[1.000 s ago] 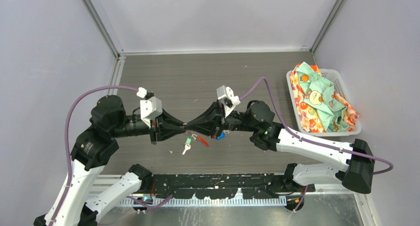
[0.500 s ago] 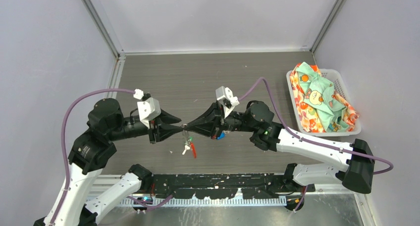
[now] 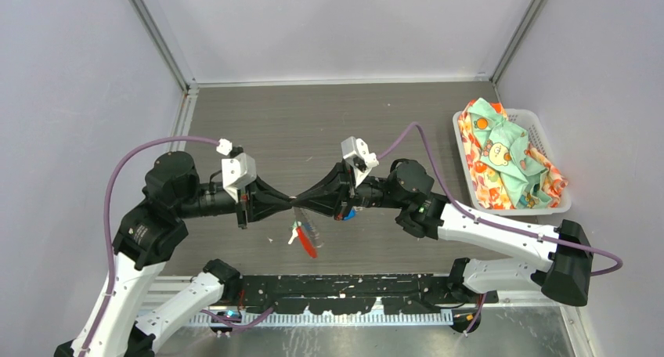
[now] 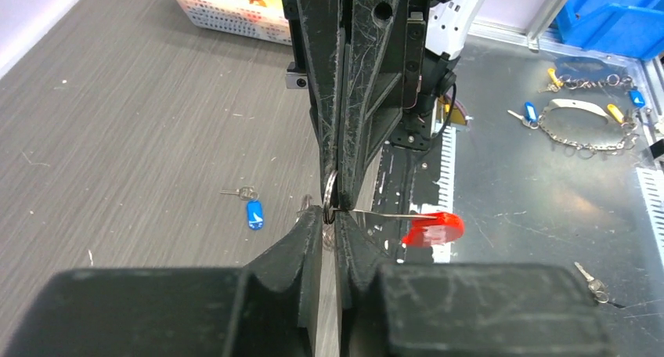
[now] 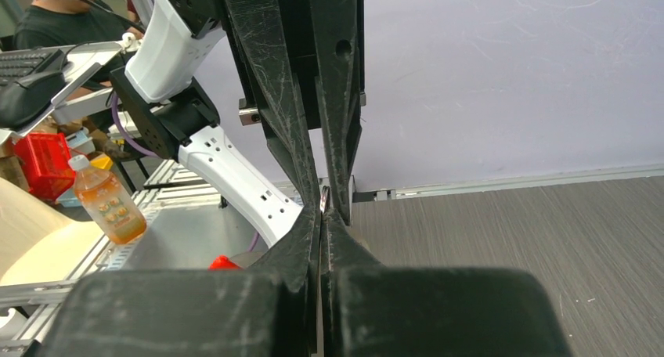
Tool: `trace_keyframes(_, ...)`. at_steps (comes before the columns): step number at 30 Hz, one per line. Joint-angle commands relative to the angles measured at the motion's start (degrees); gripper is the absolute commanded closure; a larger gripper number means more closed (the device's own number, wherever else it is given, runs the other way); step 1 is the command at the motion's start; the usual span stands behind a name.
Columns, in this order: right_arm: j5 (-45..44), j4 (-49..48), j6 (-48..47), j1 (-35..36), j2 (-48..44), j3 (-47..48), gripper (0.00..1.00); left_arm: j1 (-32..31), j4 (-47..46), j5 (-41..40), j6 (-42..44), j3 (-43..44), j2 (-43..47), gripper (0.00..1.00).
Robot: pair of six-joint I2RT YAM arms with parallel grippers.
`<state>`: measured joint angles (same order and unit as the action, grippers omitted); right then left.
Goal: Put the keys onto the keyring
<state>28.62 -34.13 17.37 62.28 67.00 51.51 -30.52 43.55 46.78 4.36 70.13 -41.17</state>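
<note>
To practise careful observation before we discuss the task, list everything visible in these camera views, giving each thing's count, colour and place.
keyring: one, silver ring with red oval tag, held in the air above table centre.
green-headed key: one, green and silver, just below the meeting tips in the top view.
blue-headed key: one, blue, lying on the table.
table: one, grey wood-grain, under both arms.
basket: one, white, table's right edge.
cloth: one pile, orange and mint, in the basket.
bottle: one, orange, off the table.
loose chains: two, silver, metal surface beside the table.
left end effector: one, black, pinching the keyring.
right end effector: one, black, shut on the keyring, tip to tip with the left.
</note>
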Motion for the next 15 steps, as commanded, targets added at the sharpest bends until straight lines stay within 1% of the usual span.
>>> trace_keyframes(1, 0.4, -2.7, -0.3, 0.5, -1.2, 2.2, 0.99, 0.0, -3.1, 0.7, -2.2, 0.0, -0.8, 0.91)
trace_keyframes(3, 0.4, -2.5, -0.3, 0.4, -1.1, 2.3, 0.99, 0.0, -4.5, 1.2, -3.9, -0.1, -0.7, 0.94)
trace_keyframes(5, 0.2, -2.3, -0.4, 0.5, -1.1, 2.3, 0.99, 0.0, -5.8, 2.8, -5.4, -0.5, -0.4, 0.99)
trace_keyframes(8, -0.2, -1.5, -0.8, 0.4, -1.4, 2.3, 0.98, 0.0, -6.9, 3.8, -5.2, -1.4, 0.4, 0.99)
trace_keyframes(9, -0.3, -0.7, -1.2, 0.5, -1.8, 2.5, 0.95, 0.0, -6.8, 3.8, -4.7, -1.6, 0.7, 0.99)
trace_keyframes(12, -0.8, 3.2, -3.9, 0.4, -3.4, 3.3, 0.83, 0.0, -4.2, 3.0, 6.3, -1.5, 1.1, 1.00)
trace_keyframes(15, -1.0, 7.9, -6.8, 0.4, -4.6, 4.9, 0.75, 0.0, -0.4, 2.8, 16.3, -0.5, 0.3, 1.00)
